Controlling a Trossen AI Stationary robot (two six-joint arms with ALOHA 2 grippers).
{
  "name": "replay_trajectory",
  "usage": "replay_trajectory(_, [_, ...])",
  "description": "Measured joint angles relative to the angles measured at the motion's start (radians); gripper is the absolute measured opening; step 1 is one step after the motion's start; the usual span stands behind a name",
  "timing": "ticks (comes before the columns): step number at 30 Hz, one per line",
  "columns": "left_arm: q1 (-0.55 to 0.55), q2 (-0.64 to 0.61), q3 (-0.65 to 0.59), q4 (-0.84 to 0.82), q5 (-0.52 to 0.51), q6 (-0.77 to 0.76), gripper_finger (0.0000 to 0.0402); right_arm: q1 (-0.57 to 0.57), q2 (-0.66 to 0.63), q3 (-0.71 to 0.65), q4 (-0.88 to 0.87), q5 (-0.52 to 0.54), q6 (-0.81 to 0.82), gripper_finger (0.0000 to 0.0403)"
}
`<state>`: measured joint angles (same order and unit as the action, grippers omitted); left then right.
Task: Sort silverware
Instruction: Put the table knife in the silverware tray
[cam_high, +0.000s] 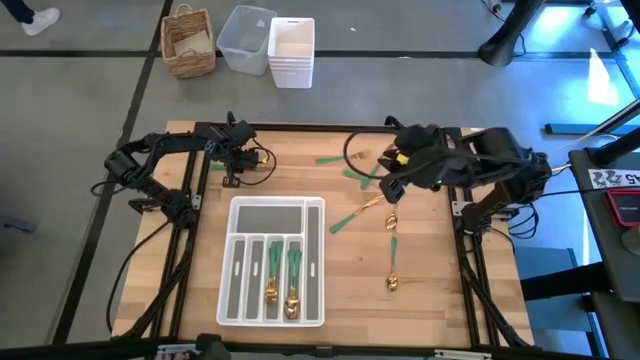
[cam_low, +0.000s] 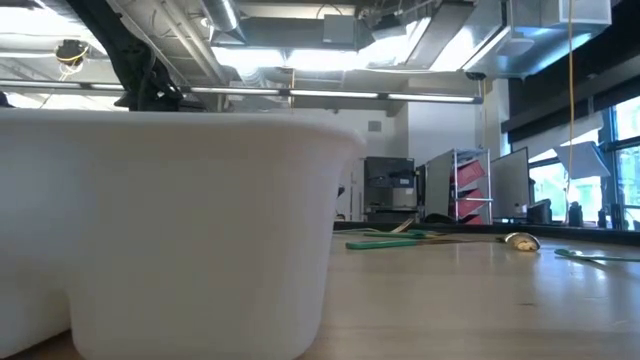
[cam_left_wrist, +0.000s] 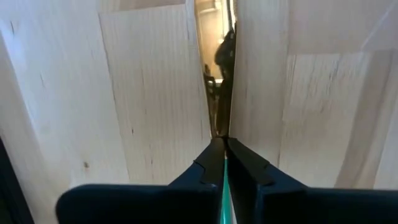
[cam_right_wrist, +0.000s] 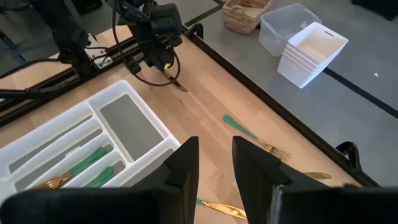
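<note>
Few pieces sorted in tray (cam_high: 240, 212); several left below right pincer (cam_right_wrist: 214, 163), held ajar, empty. Left pincer (cam_left_wrist: 224, 163) clamped on knife (cam_left_wrist: 223, 200).

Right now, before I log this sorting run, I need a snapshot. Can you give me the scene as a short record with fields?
left gripper: shut on a green-handled piece, at the table's far edge
right gripper: open, empty, above the wood beside the tray
tray: white, wide slot bare
sorted silverware: in two of the long slots
loose silverware: about five pieces lying right of the tray
</note>
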<state>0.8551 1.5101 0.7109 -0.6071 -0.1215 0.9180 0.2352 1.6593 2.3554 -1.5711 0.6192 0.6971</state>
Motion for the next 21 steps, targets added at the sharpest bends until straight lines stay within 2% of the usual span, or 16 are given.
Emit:
replay_trajectory(7, [-0.007,-0.001,-0.002,0.000,-0.007,-0.033,0.0051,0.000,-0.002,0.000,0.000,-0.001,0.000,0.0099])
replay_trajectory(12, [-0.021,-0.019,-0.005,-0.012,-0.057,-0.051,0.0078,0.000,-0.002,0.000,0.000,0.000,-0.021,0.0099])
replay_trajectory(21, [-0.019,-0.024,-0.006,-0.004,-0.078,-0.043,0.0088,0.000,-0.041,0.000,0.000,0.033,-0.106,0.0099])
